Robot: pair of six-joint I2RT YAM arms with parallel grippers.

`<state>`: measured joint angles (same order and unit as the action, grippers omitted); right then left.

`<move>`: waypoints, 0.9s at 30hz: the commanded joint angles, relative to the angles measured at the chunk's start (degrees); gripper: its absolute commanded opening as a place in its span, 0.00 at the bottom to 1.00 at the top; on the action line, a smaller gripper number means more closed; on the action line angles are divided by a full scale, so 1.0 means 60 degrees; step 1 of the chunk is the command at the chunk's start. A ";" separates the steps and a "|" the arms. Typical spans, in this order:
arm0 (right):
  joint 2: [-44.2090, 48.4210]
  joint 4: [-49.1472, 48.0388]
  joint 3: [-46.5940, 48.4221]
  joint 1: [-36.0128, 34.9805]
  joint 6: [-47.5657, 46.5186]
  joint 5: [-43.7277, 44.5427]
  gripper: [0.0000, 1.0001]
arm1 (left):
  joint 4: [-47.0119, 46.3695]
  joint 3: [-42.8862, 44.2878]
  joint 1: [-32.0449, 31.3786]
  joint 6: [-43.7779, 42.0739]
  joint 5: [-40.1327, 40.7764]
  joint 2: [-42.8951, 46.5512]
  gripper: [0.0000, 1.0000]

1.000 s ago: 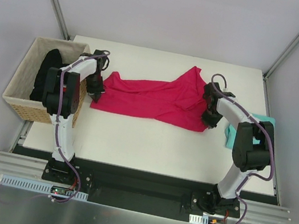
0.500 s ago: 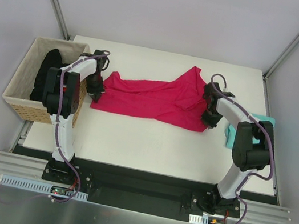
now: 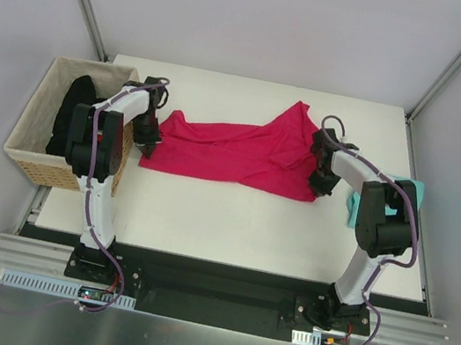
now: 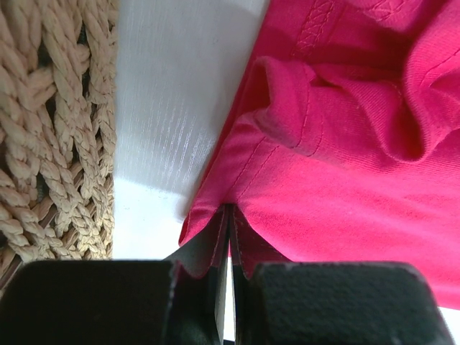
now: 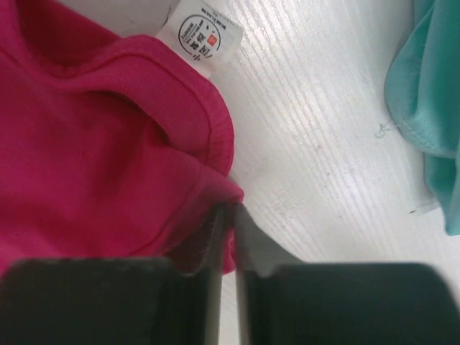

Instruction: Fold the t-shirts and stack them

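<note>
Both arms have a pinch on the pink t-shirt, stretched out across the table.

The pink t-shirt (image 3: 234, 151) lies rumpled and spread left to right on the white table (image 3: 231, 217). The left gripper (image 3: 147, 147) is down at its left end beside the wicker basket (image 3: 25, 145), jaws together and clamped on a corner of the hem. Over on the right, the right gripper (image 3: 322, 181) has its jaws nipped on the ribbed neck edge, close to the white label (image 5: 201, 32). The teal t-shirt (image 3: 414, 187) sits bunched at the table's right edge, partly hidden behind the right arm and apart from the pink one. A black garment (image 3: 72, 109) lies inside the basket.
</note>
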<state>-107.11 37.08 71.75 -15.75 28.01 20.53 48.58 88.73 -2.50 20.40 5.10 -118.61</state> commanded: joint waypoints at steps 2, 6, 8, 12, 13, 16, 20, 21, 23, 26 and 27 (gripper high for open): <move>0.0435 -0.0438 -0.0136 0.0105 0.0063 -0.0156 0.01 | 0.0415 0.0329 0.0124 0.0042 0.0277 0.0329 0.00; 0.0581 -0.0394 -0.0195 0.0105 0.0165 0.0005 0.01 | 0.0415 0.0329 0.0124 0.0042 0.0263 0.0329 0.00; 0.0727 -0.0365 -0.0282 0.0105 0.0224 0.0078 0.01 | 0.0444 0.0329 0.0124 0.0027 0.0248 0.0315 0.00; 0.1049 -0.0248 -0.0473 0.0105 0.0414 0.0356 0.01 | 0.0429 0.0256 0.0124 0.0100 0.0306 0.0373 0.00; 0.1122 -0.0160 -0.0517 0.0105 0.0473 0.0415 0.01 | 0.0429 0.0256 0.0124 0.0115 0.0307 0.0417 0.00; 0.1430 -0.0087 -0.0751 0.0105 0.0532 0.0605 0.01 | 0.0429 0.0300 0.0124 0.0130 0.0336 0.0461 0.00; 0.1665 0.0104 -0.0883 0.0120 0.0488 0.0927 0.01 | 0.0415 0.0358 0.0124 0.0159 0.0365 0.0476 0.00; 0.1752 0.0148 -0.0898 0.0134 0.0459 0.0957 0.01 | 0.0415 0.0387 0.0124 0.0159 0.0365 0.0476 0.00; 0.1840 0.0207 -0.0927 0.0193 0.0415 0.1045 0.01 | 0.0429 0.0432 0.0110 0.0159 0.0394 0.0447 0.00; 0.1972 0.0250 -0.1000 0.0310 0.0327 0.1104 0.01 | 0.0429 0.0476 0.0124 0.0115 0.0438 0.0417 0.00; 0.2002 0.0265 -0.1015 0.0339 0.0312 0.1104 0.01 | 0.0429 0.0490 0.0124 0.0115 0.0453 0.0417 0.00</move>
<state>-98.37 36.36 66.39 -15.07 29.89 24.23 49.28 89.65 -2.50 20.43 5.58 -118.61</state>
